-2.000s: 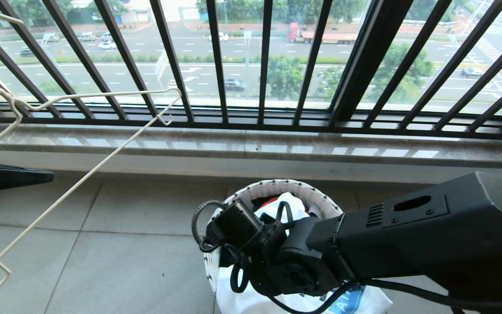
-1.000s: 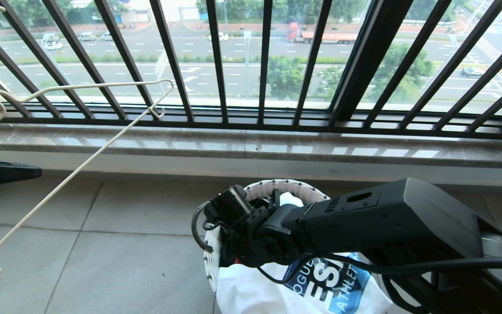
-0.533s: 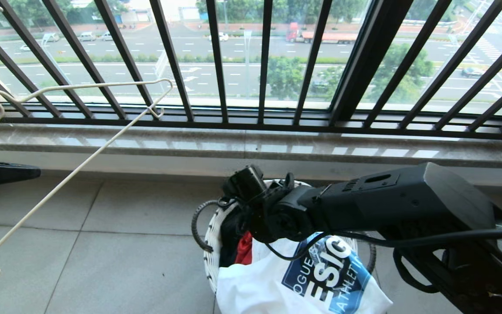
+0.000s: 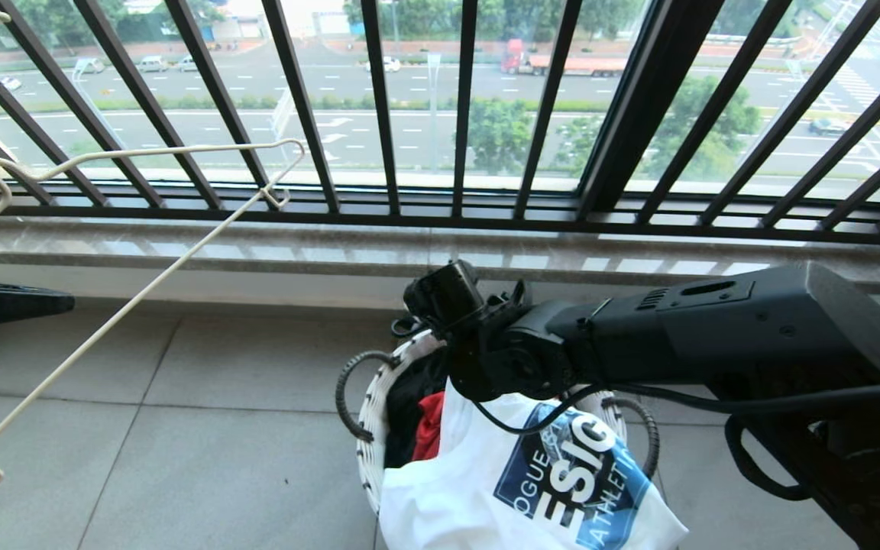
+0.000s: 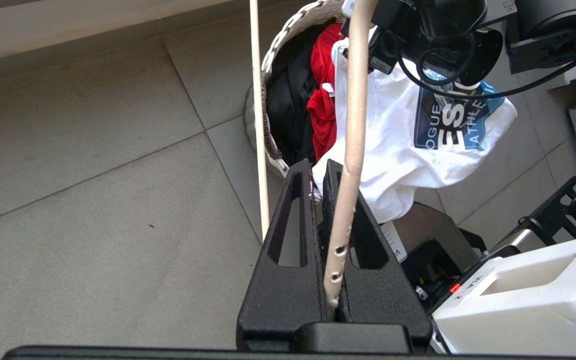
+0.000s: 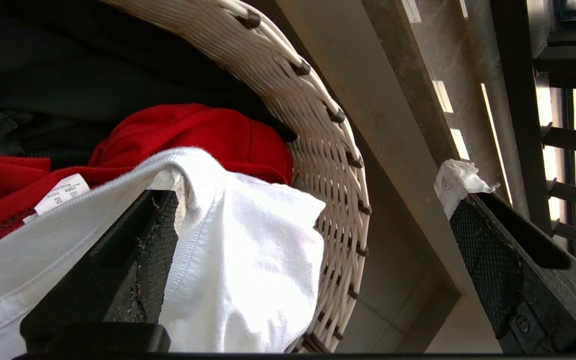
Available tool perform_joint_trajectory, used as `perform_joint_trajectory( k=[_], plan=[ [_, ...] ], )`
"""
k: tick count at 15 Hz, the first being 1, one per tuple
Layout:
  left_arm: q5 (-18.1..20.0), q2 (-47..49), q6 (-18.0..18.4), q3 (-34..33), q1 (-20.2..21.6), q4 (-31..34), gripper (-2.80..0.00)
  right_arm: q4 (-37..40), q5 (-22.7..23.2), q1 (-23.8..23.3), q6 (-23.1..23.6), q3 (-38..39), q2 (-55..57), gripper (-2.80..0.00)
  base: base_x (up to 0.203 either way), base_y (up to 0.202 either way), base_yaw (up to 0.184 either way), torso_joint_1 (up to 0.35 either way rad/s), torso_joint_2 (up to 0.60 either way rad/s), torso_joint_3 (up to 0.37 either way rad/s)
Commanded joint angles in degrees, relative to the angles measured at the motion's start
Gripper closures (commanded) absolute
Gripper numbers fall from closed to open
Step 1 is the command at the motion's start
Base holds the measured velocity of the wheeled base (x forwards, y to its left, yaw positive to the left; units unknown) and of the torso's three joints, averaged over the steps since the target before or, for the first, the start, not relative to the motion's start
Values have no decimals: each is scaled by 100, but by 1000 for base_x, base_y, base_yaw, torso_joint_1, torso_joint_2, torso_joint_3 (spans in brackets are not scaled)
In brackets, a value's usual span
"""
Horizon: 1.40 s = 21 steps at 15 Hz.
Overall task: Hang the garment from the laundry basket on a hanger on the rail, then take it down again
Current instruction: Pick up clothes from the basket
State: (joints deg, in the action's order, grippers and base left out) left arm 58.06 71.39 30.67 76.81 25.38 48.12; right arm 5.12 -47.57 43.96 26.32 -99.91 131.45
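Tiled floor: garment [image 4: 486,489] (basket-draped) beneath right end effector [image 6: 313,235], spread wide.

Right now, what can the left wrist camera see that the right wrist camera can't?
Only the left wrist view shows the left gripper shut on the hanger, the T-shirt print, and bare floor tiles.

Only the right wrist view shows the right gripper open over the basket rim, plus the window bars.

Both show the basket, the white T-shirt and a red garment beside it.
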Motion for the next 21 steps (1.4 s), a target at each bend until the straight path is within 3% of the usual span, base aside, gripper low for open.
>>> perform_joint_trajectory(
  k=[1,5,21],
  plan=[
    [30,-2,18,0,2,22,0,-59,-29,-8,-12,-19,-118,-280,0,0,0,0,0,0],
    [30,0,18,0,2,22,0,-909,-24,95,13,-12,238,-280,0,0,0,0,0,0],
    [31,-2,26,0,2,22,0,-925,-68,183,-4,499,311,-280,0,0,0,0,0,0]
  ],
)
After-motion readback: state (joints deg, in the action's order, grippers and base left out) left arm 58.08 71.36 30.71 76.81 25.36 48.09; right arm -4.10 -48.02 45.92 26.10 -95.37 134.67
